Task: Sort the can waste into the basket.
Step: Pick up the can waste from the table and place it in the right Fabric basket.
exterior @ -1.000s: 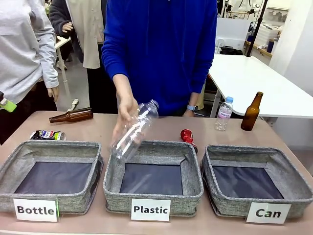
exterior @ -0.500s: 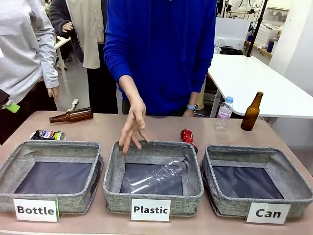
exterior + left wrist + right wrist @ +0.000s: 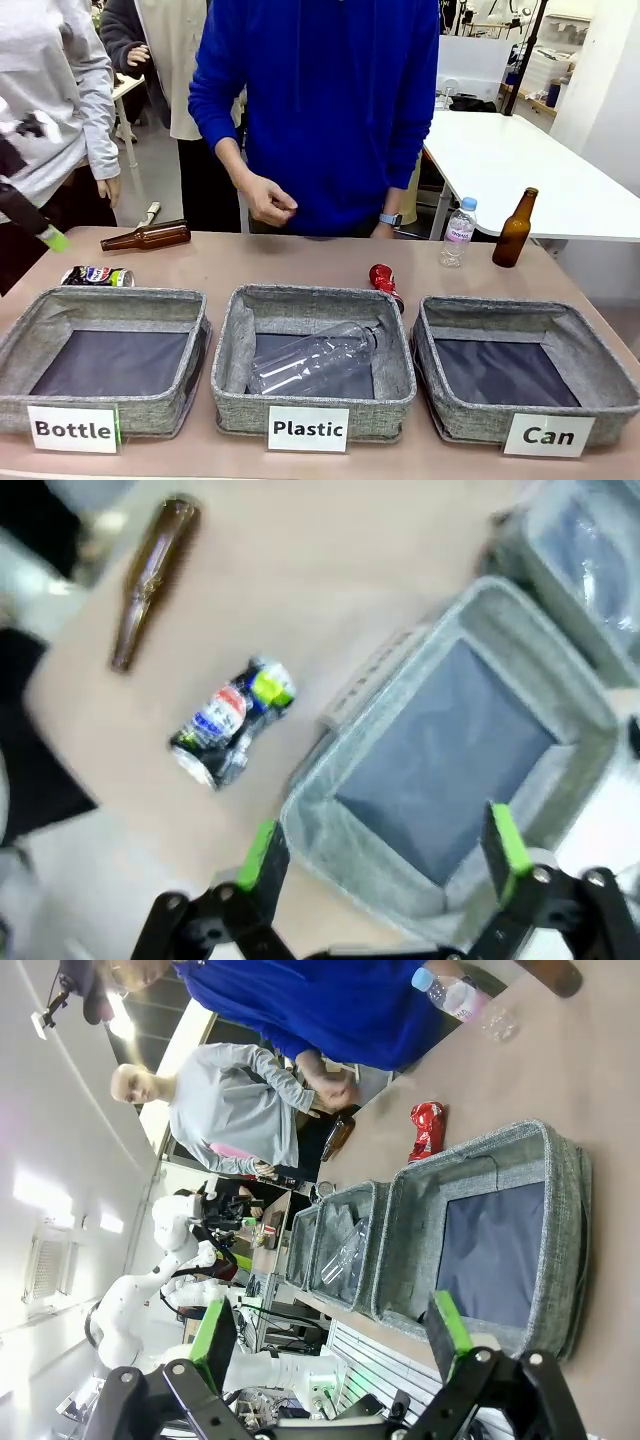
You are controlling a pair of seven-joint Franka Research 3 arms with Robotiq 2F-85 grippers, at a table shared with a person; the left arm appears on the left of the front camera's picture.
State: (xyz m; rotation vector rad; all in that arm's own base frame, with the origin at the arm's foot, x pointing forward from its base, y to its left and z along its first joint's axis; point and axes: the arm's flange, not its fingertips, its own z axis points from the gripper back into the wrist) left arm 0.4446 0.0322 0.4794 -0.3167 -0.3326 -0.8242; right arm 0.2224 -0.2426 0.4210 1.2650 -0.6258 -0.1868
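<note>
The shiny red crushed can point(image 3: 381, 280) lies on the table behind the gap between the middle and right baskets, also as the red can point(image 3: 427, 1130) in the right wrist view. The black can with green and blue print point(image 3: 97, 276) lies at the far left behind the "Bottle" basket. The grey "Can" basket point(image 3: 520, 311) at the right holds nothing. My left gripper point(image 3: 383, 845) hangs open above the black can point(image 3: 232, 723) and the basket beside it; one green-tipped finger point(image 3: 52, 238) shows at the left edge. My right gripper point(image 3: 332, 1332) is held open beside the "Can" basket point(image 3: 565, 1210).
The "Plastic" basket point(image 3: 228, 345) holds a clear bottle point(image 3: 310, 362). The "Bottle" basket point(image 3: 195, 335) has a bare floor. A brown bottle point(image 3: 145, 237) lies at the back left. A small plastic bottle point(image 3: 459, 232) and an upright brown bottle point(image 3: 515, 228) stand at the back right. A person's hand point(image 3: 268, 200) is raised.
The person dropped the clear bottle into the "Plastic" basket and drew the hand back to the chest. My left gripper's finger has come lower at the left edge.
</note>
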